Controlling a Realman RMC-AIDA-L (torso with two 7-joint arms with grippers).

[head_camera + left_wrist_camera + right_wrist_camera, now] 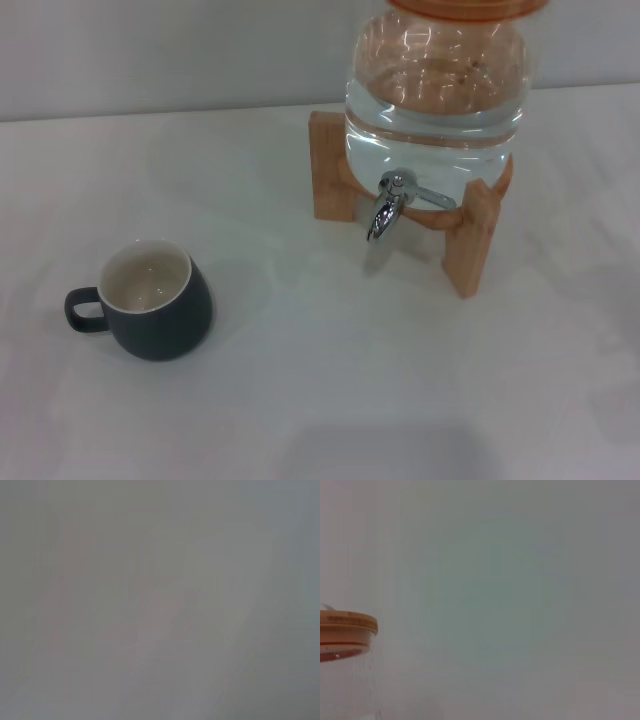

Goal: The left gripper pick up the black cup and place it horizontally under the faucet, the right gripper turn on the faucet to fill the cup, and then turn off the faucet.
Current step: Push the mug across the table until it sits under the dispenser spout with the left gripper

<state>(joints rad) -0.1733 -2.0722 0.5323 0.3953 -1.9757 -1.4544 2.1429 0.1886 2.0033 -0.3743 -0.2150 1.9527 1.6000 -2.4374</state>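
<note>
We begin at the fingers, and there is little to tell: neither the left gripper nor the right gripper shows in any view, so we cannot tell how far either stands open or whether it has hold of anything. With no fingers to measure from, we place things by one another instead.

The left wrist view gives only a pale, featureless grey surface; it may be the table or the wall, and we cannot say which.

The right wrist view looks across at a plain pale backdrop, with the wooden lid (346, 622) of the glass water jar (345, 690) at one edge and clear glass beneath it.

From the head view, the black cup (155, 302) stands upright on the white table (330, 380), mouth up, its cream inside showing and seemingly empty. Its loop handle (84, 309) points toward the robot's left. Nothing touches the cup.

Well apart from it, farther back and to the robot's right, the glass water jar (437, 90) sits on its wooden stand (472, 235), holding water to about half the visible height. The faucet (386, 212) projects from the jar's lower front, between the legs of the stand, its chrome spout angled downward over bare table. The lever handle (425, 194) extends sideways to the robot's right. No water runs from the spout.
</note>
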